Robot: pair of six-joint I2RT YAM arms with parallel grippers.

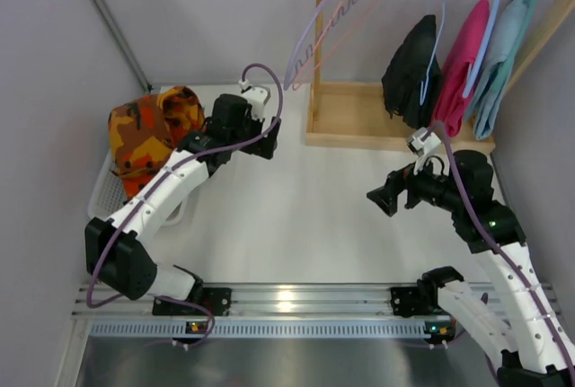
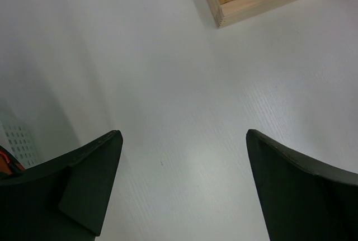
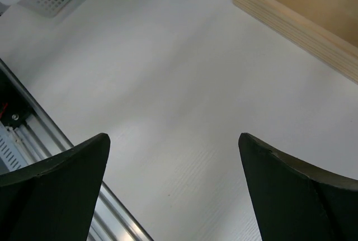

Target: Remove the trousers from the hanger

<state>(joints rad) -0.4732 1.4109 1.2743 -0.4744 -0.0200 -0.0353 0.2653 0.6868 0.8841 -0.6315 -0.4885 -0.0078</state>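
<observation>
Top external view: at the far left a white basket (image 1: 101,191) holds a bundled orange camouflage garment (image 1: 148,131), off any hanger. Just right of it the left hand (image 1: 263,143) hovers over the white counter (image 1: 305,216); its wrist view shows the fingers spread wide with nothing between them. Further right, two empty hangers (image 1: 332,19), one lilac and one pink, hang tilted from the rail of the wooden rack (image 1: 359,118). The right hand (image 1: 384,198) is well above the counter in front of the rack's base, its fingers likewise parted and empty. Beyond and above it hang the black trousers (image 1: 413,68), as I take that garment to be: dark, limp, doubled over a pale blue hanger (image 1: 437,12), long axis straight down, lower end near the rack's base. A pink garment (image 1: 464,59) and a teal garment (image 1: 505,50) hang just to the right. The right arm is clearly nearer the black trousers; the left hand is well apart from them, so the reach up and back probably falls to the right.
</observation>
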